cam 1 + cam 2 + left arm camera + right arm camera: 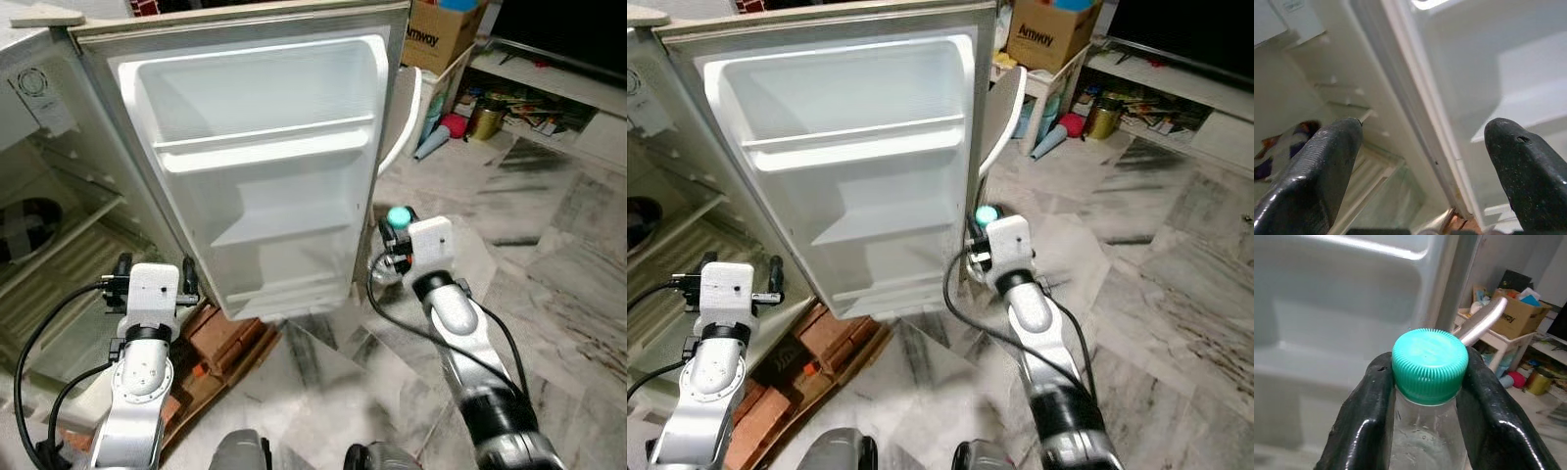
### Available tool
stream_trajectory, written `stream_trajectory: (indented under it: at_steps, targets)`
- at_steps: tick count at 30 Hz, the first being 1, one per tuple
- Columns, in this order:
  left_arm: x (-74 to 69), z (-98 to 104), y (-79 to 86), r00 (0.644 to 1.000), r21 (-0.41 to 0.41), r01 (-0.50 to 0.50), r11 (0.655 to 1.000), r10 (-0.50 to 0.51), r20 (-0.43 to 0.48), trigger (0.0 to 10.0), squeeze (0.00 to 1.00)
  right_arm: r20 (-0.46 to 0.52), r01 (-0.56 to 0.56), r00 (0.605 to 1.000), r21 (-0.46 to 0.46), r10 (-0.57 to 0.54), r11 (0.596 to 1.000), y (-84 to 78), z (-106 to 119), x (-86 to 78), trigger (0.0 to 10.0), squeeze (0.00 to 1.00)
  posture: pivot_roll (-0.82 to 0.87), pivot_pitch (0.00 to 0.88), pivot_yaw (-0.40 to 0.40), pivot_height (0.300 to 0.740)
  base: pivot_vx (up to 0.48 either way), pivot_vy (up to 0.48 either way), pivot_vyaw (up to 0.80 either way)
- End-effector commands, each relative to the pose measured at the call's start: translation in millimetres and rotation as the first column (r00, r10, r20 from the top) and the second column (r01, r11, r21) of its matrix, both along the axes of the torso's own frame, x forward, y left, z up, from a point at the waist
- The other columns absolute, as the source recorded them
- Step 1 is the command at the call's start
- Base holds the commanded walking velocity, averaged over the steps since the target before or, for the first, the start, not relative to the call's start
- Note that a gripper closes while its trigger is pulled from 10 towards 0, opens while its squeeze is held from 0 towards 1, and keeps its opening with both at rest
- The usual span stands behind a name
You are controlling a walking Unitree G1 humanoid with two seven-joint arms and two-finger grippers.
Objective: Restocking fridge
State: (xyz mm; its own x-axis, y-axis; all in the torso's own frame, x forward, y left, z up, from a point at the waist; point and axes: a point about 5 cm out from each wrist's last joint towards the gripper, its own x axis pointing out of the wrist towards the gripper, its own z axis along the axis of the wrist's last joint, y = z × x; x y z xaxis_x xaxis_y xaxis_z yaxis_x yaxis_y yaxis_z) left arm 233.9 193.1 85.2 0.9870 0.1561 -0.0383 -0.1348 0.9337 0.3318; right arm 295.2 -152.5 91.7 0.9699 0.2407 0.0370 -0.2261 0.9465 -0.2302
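The fridge door (pixel 265 166) stands wide open before me, its white inner shelves (pixel 265 142) bare. My right gripper (pixel 394 233) is shut on a clear plastic bottle with a teal cap (pixel 1430 363), gripping it just under the cap, held upright beside the door's outer edge. The cap (pixel 399 216) shows above the white wrist. My left gripper (pixel 152 266) is open and holds nothing, its black fingers (pixel 1317 171) spread near the door's hinge side, facing the fridge interior (pixel 59 235).
Red bricks (pixel 220 338) prop the fridge at floor level. A curved white edge (pixel 409 122) sticks out behind the door. A cardboard box (pixel 441 34), a white shelf unit and clutter (pixel 490 113) stand at the back right. Marble floor (pixel 558 255) lies open to the right.
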Motion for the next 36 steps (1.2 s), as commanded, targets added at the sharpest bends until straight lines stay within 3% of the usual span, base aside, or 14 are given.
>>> stream_trajectory:
  at_steps: [1,3,8,10,12,16,19,24,28,31,36]
  targets:
    - [-5.7,2,2.7,1.0,0.003,0.024,1.0,-0.024,-0.001,10.0,0.0,0.029,0.023,0.999,-0.05,-0.021,0.999,-12.2,9,-4.7,10.0,0.0,0.09,0.031,0.036,0.74,0.0,0.0,0.0]
    - [-12.0,-1,7.0,1.0,-0.007,0.008,1.0,-0.008,-0.011,10.0,0.0,0.016,0.063,0.998,-0.061,-0.062,0.996,-21.1,6,-14.2,10.0,0.0,0.09,0.028,0.033,0.74,0.0,0.0,0.0]
    - [-20.4,-6,10.2,0.999,-0.027,-0.035,0.999,0.034,-0.028,10.0,0.0,0.014,0.137,0.991,-0.031,-0.137,0.99,-24.6,-3,-26.8,10.0,0.0,0.09,0.025,0.034,0.74,0.0,0.0,0.0]
    - [-27.1,-9,11.3,0.997,-0.036,-0.074,0.997,0.073,-0.03,10.0,0.0,-0.02,0.265,0.964,0.027,-0.265,0.964,-29.1,-12,-37.0,10.0,0.0,0.08,0.033,0.045,0.74,0.0,0.0,0.0]
    - [-29.6,-9,11.8,0.995,-0.034,-0.093,0.995,0.092,-0.027,10.0,0.0,-0.019,0.319,0.948,0.076,-0.319,0.945,-32.6,-11,-40.4,10.0,0.0,0.07,0.039,0.052,0.74,0.0,0.0,0.0]
    - [-31.3,-9,9.6,0.997,-0.037,-0.074,0.997,0.073,-0.035,10.0,0.0,-0.007,0.307,0.952,0.065,-0.307,0.95,-32.5,-4,-43.7,10.0,0.0,0.05,0.061,0.051,0.74,0.0,0.0,0.0]
    - [-31.2,-7,6.1,0.998,-0.04,-0.054,0.998,0.053,-0.034,10.0,0.0,-0.038,0.241,0.97,0.091,-0.239,0.966,-26.5,-3,-47.9,10.0,0.0,0.05,0.079,0.033,0.74,0.0,0.0,0.0]
    - [-35.6,-9,6.3,0.995,-0.052,-0.097,0.994,0.095,-0.042,10.0,0.0,-0.03,0.182,0.983,0.092,-0.18,0.979,-18.3,-1,-44.9,10.0,0.0,0.06,0.095,0.025,0.74,0.0,0.0,0.0]
    - [-35.5,-8,6.5,0.994,-0.056,-0.106,0.993,0.104,-0.04,10.0,0.0,-0.02,0.141,0.99,0.111,-0.14,0.984,-12.0,5,-39.6,10.0,0.0,0.07,0.103,0.005,0.74,0.0,0.0,0.8]
    - [-35.5,-9,10.0,0.992,-0.011,-0.112,0.994,0.112,-0.057,10.0,0.0,-0.026,0.132,0.991,0.117,-0.13,0.984,-10.7,7,-37.6,10.0,0.0,0.08,0.11,-0.006,0.74,0.0,0.0,0.8]
    - [-33.6,-7,13.2,0.991,-0.042,-0.128,0.991,0.126,-0.049,10.0,0.0,-0.038,0.146,0.989,0.121,-0.143,0.982,-13.7,6,-34.8,10.0,0.0,0.09,0.119,-0.015,0.74,0.0,0.0,0.8]
